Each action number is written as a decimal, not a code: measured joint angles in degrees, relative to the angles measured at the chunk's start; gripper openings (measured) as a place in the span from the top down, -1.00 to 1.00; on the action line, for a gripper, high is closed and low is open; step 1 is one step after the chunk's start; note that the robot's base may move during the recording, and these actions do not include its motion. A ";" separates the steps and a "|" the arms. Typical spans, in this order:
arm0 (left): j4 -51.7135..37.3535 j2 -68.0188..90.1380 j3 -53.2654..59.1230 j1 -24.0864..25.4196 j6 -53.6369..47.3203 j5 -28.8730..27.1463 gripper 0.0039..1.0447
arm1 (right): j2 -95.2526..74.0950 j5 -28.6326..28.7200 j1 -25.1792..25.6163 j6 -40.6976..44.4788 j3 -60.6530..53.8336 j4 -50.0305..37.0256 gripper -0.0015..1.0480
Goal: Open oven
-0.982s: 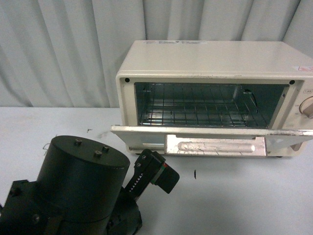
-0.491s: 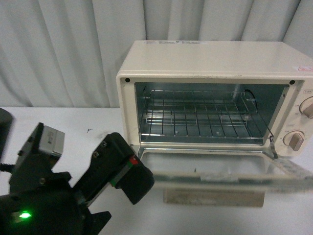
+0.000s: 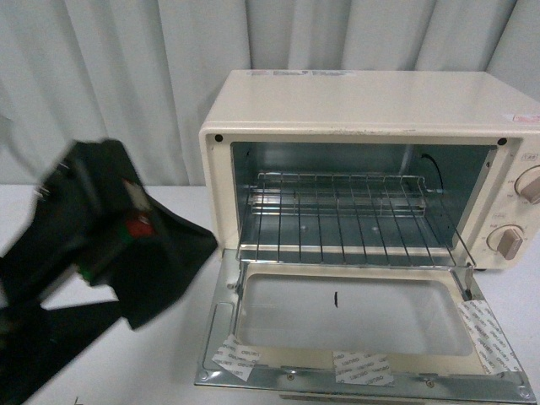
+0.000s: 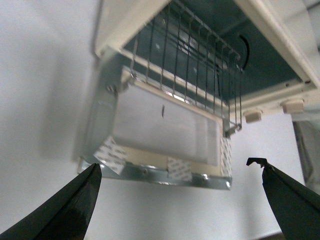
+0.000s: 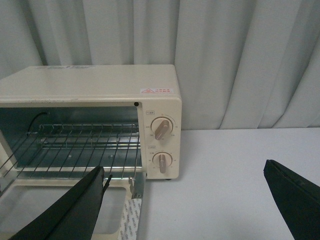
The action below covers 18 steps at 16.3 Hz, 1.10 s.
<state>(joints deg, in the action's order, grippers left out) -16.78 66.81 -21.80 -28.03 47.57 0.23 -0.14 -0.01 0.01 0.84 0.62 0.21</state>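
Note:
The cream-white oven [image 3: 363, 101] stands on the table with its glass door [image 3: 354, 325] swung fully down and lying flat. The wire rack [image 3: 354, 215] shows inside and has slid forward. Two beige knobs [image 3: 510, 240] sit at its right. The left arm is a blurred dark mass [image 3: 110, 245] left of the oven, apart from the door. In the left wrist view the left gripper [image 4: 180, 192] is open and empty, above the open door [image 4: 165, 135]. In the right wrist view the right gripper [image 5: 185, 200] is open and empty, in front of the oven [image 5: 100, 85] and its knobs [image 5: 161, 129].
A grey-white curtain [image 3: 110, 76] hangs behind the oven. The white table [image 5: 230, 175] stretches to the oven's right. Tape patches [image 3: 363, 367] stick on the door's front edge.
The door has swung from nearly level to flat down and the rack has slid forward. The left arm has pulled back and up to the left, away from the door.

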 joint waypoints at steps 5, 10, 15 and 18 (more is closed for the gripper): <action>7.76 -10.93 -2.01 0.20 -10.32 -7.08 -0.87 | 0.00 0.00 0.00 0.00 0.00 0.00 -0.87; -12.50 -18.01 5.95 0.94 -30.93 -24.15 -0.41 | 0.00 -0.04 0.04 0.00 0.00 0.07 -0.87; -6.97 -36.30 15.67 15.78 -46.60 -12.81 0.96 | 0.00 0.02 0.00 0.00 0.00 0.02 -0.87; -3.72 -42.01 17.86 19.98 -46.58 -8.44 0.97 | 0.00 0.02 0.00 0.00 0.00 0.02 -0.87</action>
<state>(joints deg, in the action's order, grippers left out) -20.49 24.80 -3.95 -8.05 0.99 -8.21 -0.14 0.01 0.01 0.84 0.62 0.23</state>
